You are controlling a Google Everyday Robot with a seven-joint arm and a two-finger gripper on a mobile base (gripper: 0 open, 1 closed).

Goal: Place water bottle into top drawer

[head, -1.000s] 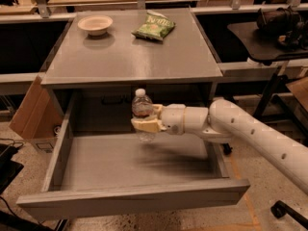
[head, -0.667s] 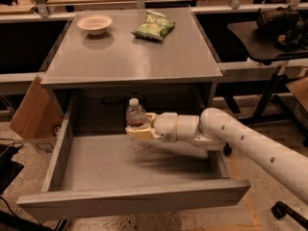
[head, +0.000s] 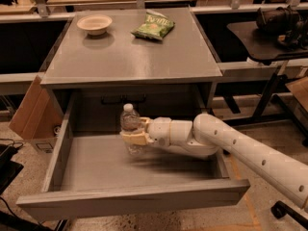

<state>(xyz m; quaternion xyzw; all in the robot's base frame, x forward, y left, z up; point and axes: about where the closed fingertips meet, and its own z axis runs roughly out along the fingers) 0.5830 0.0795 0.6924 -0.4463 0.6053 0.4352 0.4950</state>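
Note:
The water bottle [head: 130,125], clear with a white cap, stands upright inside the open top drawer [head: 134,196], near its back middle. My gripper [head: 132,137] reaches in from the right and is opening around the bottle's lower body. The bottle's base is at or just above the drawer floor; I cannot tell if it touches. The white arm [head: 240,150] crosses over the drawer's right side wall.
A cream bowl [head: 94,24] and a green chip bag [head: 153,26] lie on the cabinet top [head: 130,57]. A cardboard box [head: 30,110] leans at the cabinet's left. A dark table [head: 262,35] and chair base stand to the right.
My gripper has carried the bottle leftward and lower into the drawer, from above the middle toward the floor.

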